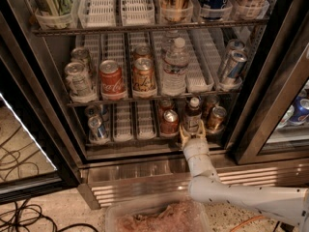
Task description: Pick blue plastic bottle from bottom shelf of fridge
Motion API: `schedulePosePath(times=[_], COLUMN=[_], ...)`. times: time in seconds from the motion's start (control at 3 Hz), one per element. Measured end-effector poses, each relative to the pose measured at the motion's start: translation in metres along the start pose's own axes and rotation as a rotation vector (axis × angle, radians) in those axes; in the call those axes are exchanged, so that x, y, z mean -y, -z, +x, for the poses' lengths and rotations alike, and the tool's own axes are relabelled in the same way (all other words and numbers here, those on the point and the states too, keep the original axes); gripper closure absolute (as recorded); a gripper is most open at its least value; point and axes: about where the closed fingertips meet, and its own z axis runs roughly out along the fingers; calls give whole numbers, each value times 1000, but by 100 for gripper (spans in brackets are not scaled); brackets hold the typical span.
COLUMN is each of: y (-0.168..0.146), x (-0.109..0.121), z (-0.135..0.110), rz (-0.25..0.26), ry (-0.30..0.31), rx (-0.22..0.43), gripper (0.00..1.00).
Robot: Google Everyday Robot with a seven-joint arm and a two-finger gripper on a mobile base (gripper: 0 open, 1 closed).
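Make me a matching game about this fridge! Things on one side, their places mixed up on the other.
Things:
1 red can
2 water bottle
3 blue bottle
4 pincer

Places:
A at the bottom shelf's front edge, by the blue bottle
B middle shelf, left part
C standing on the bottom shelf
D middle shelf, near the centre

Pairs: 1-B, 2-D, 3-C, 4-A
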Motion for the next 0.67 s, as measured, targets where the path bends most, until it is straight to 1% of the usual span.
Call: schedulePosePath(times=[0.33,0.67], y=[1,-2], x=[3,10], z=[-5,-23], rz=[13,32], ry=[0,-3], rx=[26,84], gripper=[100,100])
